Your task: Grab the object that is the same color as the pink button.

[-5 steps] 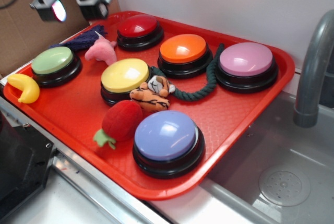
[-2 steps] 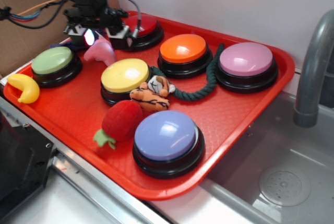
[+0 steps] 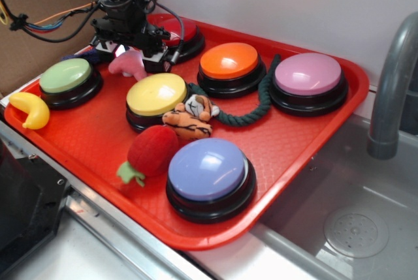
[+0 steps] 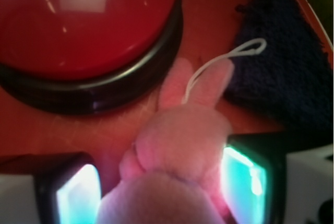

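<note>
A red tray point(image 3: 294, 156) is seen holding six domed buttons, with the pink button point(image 3: 308, 74) set at its far right. A red button point(image 3: 177, 32) at the back left is partly hidden by the arm. The tool point(image 3: 129, 53) is lowered at the tray's back left, its lit fingers point(image 4: 78, 192) spread apart on either side of the pink plush toy point(image 3: 127, 64), which lies just near of the red button, beside a dark blue cloth point(image 4: 282, 62). No squeeze on the toy is visible.
</note>
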Available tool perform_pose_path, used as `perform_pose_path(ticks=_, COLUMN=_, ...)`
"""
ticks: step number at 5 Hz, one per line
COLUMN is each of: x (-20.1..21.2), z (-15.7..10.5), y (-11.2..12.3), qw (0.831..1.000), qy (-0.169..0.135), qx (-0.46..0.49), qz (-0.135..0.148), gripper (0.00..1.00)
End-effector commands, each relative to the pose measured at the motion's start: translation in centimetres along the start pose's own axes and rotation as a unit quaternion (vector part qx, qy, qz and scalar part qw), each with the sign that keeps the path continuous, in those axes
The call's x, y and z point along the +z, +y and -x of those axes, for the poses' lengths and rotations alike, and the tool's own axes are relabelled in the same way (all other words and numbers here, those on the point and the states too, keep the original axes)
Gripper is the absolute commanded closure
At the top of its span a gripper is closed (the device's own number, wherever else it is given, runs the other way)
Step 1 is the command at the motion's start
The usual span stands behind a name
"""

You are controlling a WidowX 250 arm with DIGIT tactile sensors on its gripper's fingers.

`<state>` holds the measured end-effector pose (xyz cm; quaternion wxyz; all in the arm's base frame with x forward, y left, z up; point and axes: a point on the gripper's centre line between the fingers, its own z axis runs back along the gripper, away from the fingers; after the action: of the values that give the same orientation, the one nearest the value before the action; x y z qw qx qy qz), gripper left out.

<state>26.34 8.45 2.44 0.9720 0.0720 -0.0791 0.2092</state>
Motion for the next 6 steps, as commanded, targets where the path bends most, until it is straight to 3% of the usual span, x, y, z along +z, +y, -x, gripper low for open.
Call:
perform_pose_path(ticks=1, x=1.5, z=-0.4, y=0.8, qw=1.000, qy=-0.012, qx=0.025, qz=0.009, gripper=1.00)
perform_pose_path(ticks=2, x=4.9, z=0.6, y=1.8, qw=0.997, qy=-0.009, qx=0.036, qz=0.071, gripper=1.00)
perform_pose_path(ticks=4, x=9.8, z=2.9, y=0.7, qw=0.988, qy=0.036, qx=-0.055, qz=0.143, gripper=1.00)
perform_pose_path(ticks=5, x=11.1, z=4.5, y=-0.5, qw=0.980, qy=0.042, qx=-0.111, qz=0.159, gripper=1.00)
perform_pose_path(ticks=6, x=11.9, z=5.9, y=-2.6, qw=0.971, qy=0.049, qx=-0.178, qz=0.152, gripper=1.00)
